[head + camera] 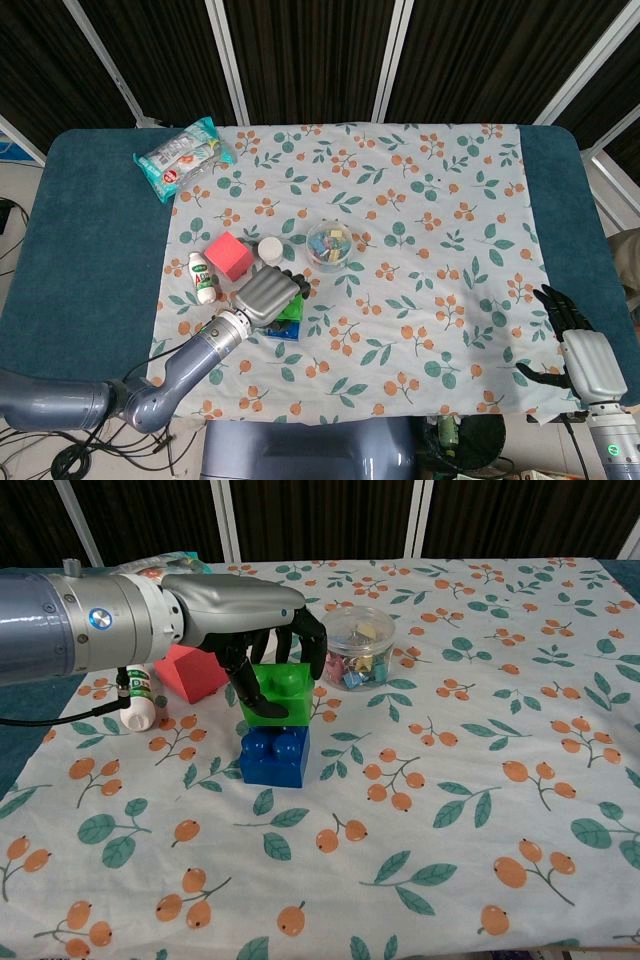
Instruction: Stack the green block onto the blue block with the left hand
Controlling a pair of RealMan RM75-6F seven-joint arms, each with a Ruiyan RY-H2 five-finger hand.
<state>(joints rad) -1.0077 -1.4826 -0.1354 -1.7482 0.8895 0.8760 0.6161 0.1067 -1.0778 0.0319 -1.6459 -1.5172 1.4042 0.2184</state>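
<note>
green block (281,693) on blue block (275,755)

Green block (281,693), blue block (275,757), orange-berry cloth (450,780)

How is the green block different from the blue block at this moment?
The green block is held by the left robot hand; the blue block rests free on the cloth. The green block sits above and looks slightly tilted; the blue block lies flat beneath it. Both are studded toy bricks of similar size.

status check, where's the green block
Left hand holds green block atop blue block. Right hand open, idle. Red block close behind.
</note>
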